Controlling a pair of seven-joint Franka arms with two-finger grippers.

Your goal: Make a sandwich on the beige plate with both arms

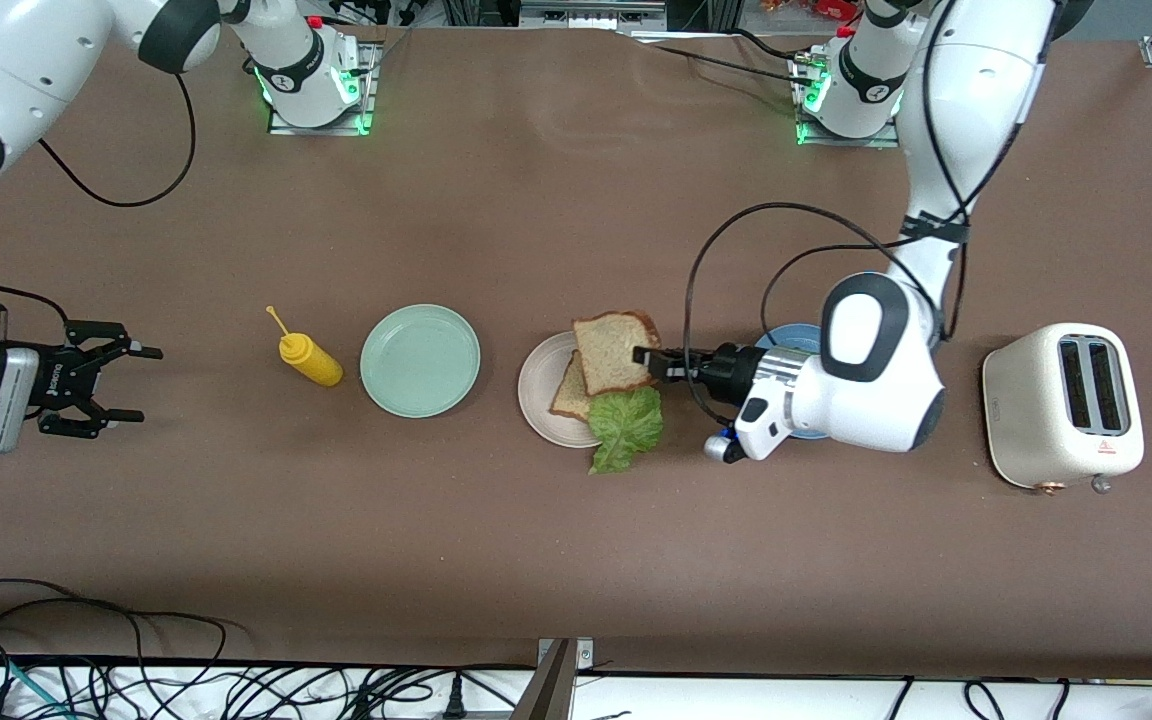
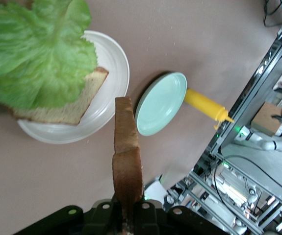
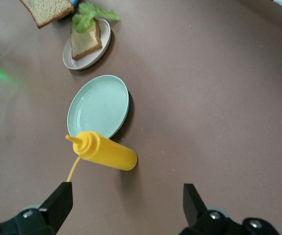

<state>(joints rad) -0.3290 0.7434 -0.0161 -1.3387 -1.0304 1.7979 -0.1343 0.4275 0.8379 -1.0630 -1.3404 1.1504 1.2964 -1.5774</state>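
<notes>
- Lettuce leaf [image 1: 625,427]: one, ruffled green, nearest the front camera; it lies on the lower slice and hangs over the beige plate's rim onto the table [image 1: 576,560].
- Beige plate [image 1: 539,385]: one, in the middle of the table, between the mint-green plate [image 1: 420,360] and the blue plate [image 1: 786,336].
- Bread: two slices. The lower slice [image 1: 570,390] lies flat on the beige plate, partly under the leaf.
- The upper slice [image 1: 616,350] is pinched at one edge by the left gripper [image 1: 652,362], clamped tight on it over the beige plate. The slice is roughly level and stretches away from the fingers toward the right arm's end.
- Plates: three in all, in a row.
- Mustard bottle [image 1: 309,358]: one, yellow, lying on its side just beside the mint-green plate, toward the right arm's end.
- Toaster [image 1: 1063,404]: one, cream, two slots, at the left arm's end.
- Right gripper [image 1: 126,382]: fingers spread wide, holding nothing, moving at the right arm's end of the table.
</notes>
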